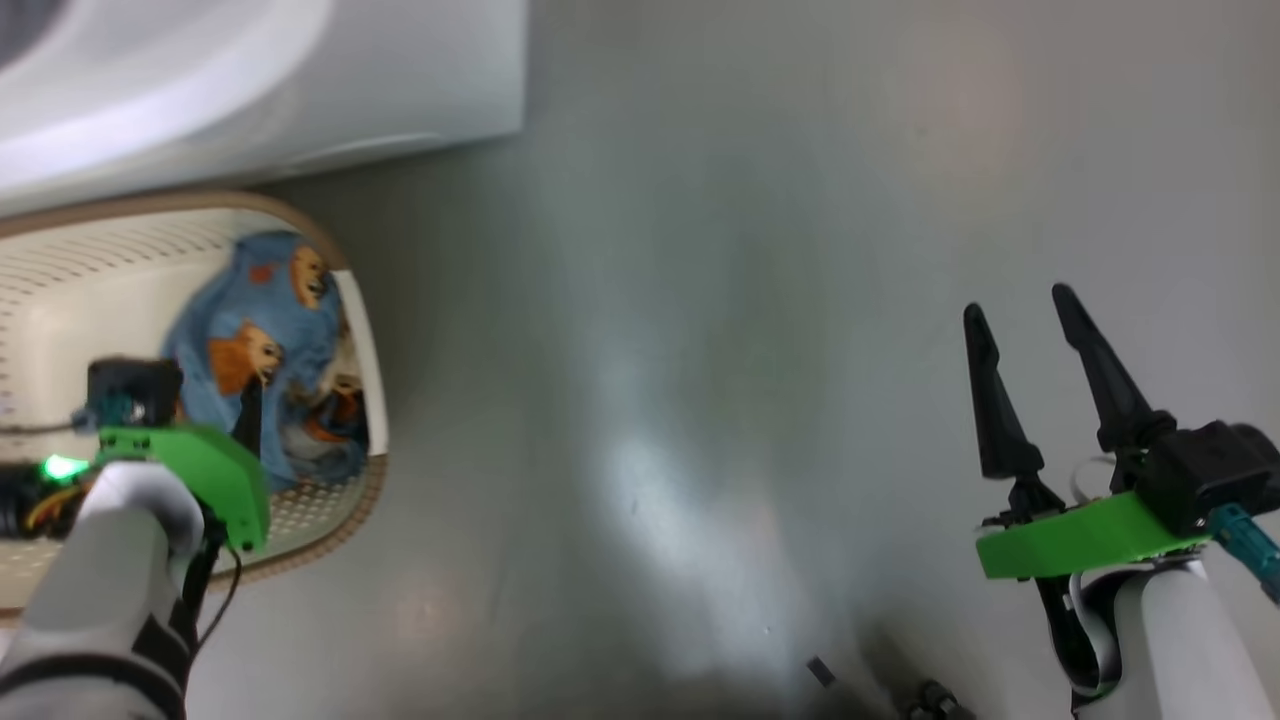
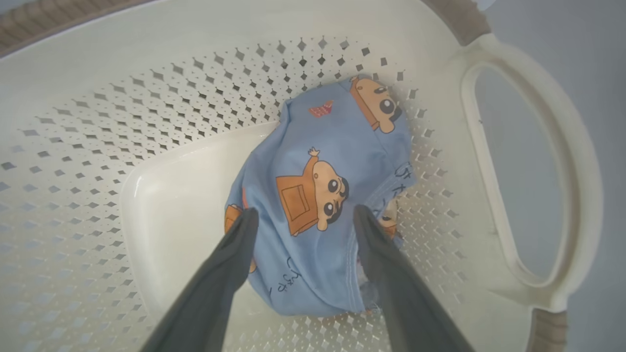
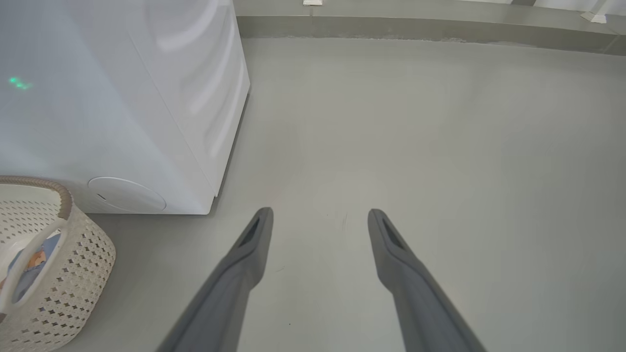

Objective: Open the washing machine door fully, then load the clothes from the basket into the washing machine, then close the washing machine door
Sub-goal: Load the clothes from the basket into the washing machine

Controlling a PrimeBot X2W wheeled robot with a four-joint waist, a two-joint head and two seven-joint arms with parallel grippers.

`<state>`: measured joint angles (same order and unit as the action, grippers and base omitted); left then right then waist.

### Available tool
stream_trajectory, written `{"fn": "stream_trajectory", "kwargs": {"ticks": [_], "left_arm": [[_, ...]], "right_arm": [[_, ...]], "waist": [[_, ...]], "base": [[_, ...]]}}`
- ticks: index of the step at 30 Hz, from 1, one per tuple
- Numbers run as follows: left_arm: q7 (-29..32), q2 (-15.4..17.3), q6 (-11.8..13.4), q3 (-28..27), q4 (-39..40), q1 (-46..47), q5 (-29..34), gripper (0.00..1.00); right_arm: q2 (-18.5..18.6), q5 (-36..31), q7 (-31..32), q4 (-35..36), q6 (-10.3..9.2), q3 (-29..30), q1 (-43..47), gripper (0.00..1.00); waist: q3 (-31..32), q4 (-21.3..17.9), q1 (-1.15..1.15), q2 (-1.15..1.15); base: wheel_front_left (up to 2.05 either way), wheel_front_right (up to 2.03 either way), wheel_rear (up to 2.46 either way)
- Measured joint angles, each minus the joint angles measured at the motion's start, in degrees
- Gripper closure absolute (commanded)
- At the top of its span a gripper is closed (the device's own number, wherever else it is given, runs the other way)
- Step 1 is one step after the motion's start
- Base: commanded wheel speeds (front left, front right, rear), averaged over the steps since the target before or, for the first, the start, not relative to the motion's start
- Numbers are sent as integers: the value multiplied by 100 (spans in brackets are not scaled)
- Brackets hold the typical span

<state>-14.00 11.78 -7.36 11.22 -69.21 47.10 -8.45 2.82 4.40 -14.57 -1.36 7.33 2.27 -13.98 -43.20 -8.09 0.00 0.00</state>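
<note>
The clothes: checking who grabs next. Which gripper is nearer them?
Left. The left gripper is inside the basket, open over the clothes; the right gripper is open above the floor, well away.

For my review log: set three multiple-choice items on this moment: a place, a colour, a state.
1. Where do the clothes lie? A. in the basket B. on a table C. on a chair
2. Their main colour? A. red B. light blue C. black
3. How is the left end effector? A. shut on cloth B. open C. shut, empty
Answers: 1 A, perforated walls surround them; 2 B, blue cloth with orange figures; 3 B, its fingers stand apart, astride the clothes.
</note>
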Motion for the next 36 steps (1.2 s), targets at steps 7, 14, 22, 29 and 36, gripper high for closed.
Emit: {"fn": "stream_trajectory", "kwargs": {"ticks": [7,14,22,29,36], "left_arm": [[397,80,-4,475,-231,465,-154,0],[616,390,9,630,-363,758,-192,0],[959,375,154,588,-442,989,-322,0],[1235,355,385,530,-465,1108,-399,0],[1359,298,509,535,-475,1223,-455,0]], "right_arm": [[-2,109,-1,86,0,-22,-62,0],[-5,141,-1,157,0,-37,-159,0],[-9,141,-1,219,0,-36,-156,0],[-11,141,-1,261,0,-37,-110,0],[-12,140,-10,328,0,-8,-96,0]], "waist": [[-404,-245,0,0],[-702,-403,0,0],[-958,-493,0,0],[-1085,-507,0,0],[-1156,-476,0,0]], "base": [[0,0,0],[0,0,0],[0,0,0],[0,0,0],[0,0,0]]}}
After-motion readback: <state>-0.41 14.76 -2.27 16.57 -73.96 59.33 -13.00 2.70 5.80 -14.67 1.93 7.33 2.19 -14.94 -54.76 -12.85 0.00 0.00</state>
